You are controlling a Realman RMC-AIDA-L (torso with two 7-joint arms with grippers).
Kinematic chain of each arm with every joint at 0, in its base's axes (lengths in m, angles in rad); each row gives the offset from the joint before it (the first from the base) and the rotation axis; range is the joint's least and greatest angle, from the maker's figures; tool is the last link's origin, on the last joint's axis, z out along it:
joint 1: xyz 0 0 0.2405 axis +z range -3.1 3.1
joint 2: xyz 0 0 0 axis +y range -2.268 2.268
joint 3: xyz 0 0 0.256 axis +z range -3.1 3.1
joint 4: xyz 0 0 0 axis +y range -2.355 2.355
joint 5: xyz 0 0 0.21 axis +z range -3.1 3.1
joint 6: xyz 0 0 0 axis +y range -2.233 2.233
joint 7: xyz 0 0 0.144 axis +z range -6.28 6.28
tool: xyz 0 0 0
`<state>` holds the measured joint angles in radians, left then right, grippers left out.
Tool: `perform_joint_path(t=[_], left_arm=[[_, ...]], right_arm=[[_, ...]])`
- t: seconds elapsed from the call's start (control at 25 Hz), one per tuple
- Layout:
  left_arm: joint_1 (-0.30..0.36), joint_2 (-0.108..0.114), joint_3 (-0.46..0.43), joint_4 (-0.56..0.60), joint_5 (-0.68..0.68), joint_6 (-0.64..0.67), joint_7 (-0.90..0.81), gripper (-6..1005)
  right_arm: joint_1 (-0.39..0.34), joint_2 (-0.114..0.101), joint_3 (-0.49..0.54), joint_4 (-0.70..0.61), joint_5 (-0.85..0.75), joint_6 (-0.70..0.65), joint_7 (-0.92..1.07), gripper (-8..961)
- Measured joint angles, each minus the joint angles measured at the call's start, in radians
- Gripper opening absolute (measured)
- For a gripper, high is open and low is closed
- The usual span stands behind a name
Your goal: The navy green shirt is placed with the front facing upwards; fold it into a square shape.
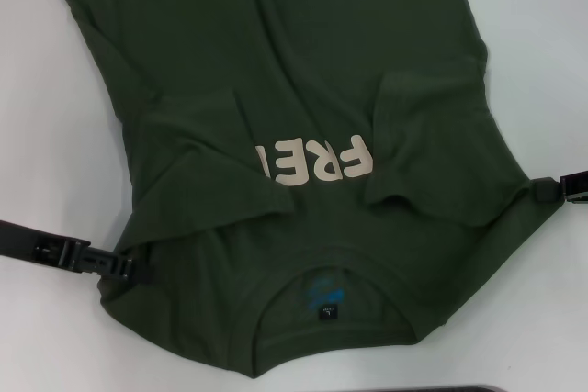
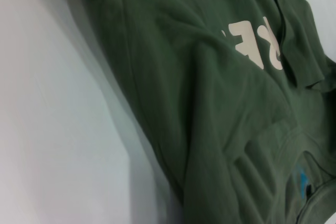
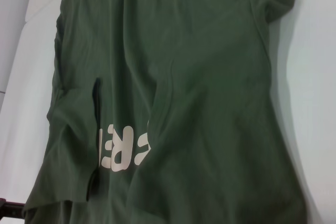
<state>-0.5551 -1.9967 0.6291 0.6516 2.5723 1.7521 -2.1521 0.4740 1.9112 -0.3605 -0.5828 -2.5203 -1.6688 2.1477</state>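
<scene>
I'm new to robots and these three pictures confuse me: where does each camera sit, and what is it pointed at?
Head view: from the robot's head, looking down at the navy green shirt on the white table; left hand and right hand grip its shoulders.
Left wrist view: from the left arm, looking across the shirt; no hand shows.
Right wrist view: from the right arm, along the shirt; no hand shows.
All share the cream letters.

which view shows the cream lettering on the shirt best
The head view: the cream lettering on the navy green shirt lies near centre, though both folded-in sleeves hide its ends. The left wrist view catches only a sliver of it at a steep angle. The right wrist view shows it partly hidden by folds.
</scene>
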Motion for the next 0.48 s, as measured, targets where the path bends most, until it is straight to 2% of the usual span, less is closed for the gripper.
perform_joint_path(t=[0.24, 0.48], left_arm=[[-0.006, -0.001, 0.000, 0.000, 0.017, -0.009, -0.002, 824], [-0.011, -0.001, 0.002, -0.002, 0.020, -0.031, -0.015, 618]], right_arm=[[0.000, 0.000, 0.000, -0.001, 0.000, 0.000, 0.000, 36], [0.003, 0.000, 0.000, -0.004, 0.000, 0.000, 0.001, 36]])
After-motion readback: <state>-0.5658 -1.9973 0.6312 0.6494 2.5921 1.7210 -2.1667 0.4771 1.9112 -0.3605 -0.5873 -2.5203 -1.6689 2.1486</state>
